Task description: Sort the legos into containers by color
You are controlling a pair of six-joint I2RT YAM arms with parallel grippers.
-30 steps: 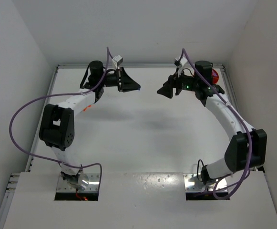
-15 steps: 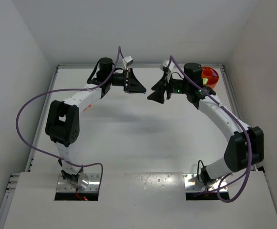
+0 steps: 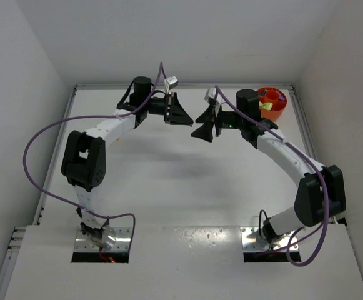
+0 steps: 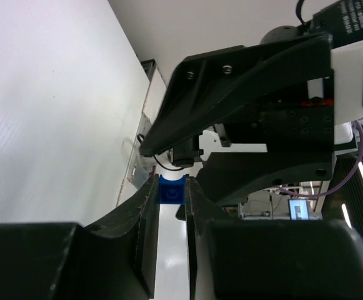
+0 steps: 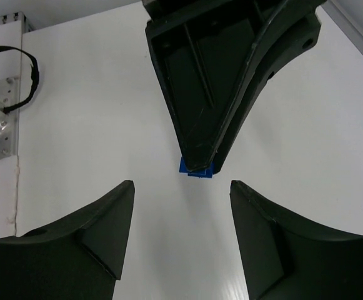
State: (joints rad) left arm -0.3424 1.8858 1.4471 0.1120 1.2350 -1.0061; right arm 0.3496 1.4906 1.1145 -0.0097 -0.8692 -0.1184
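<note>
Over the far part of the table (image 3: 169,181), the left gripper (image 3: 186,120) pinches a blue brick (image 4: 172,189) at its fingertips. The right gripper (image 5: 181,185) faces it close by, its jaws spread wide and holding nothing. The orange bowl (image 3: 278,115) sits in the far right corner, seemingly with a few coloured pieces inside.

The left gripper (image 3: 189,121), clamping a blue lego (image 4: 172,189), points into the wide gap between the fingers of the right gripper (image 3: 198,126). The right arm (image 3: 287,156) stands between them and the bowl (image 3: 280,111); the near surface (image 3: 187,187) is open.
</note>
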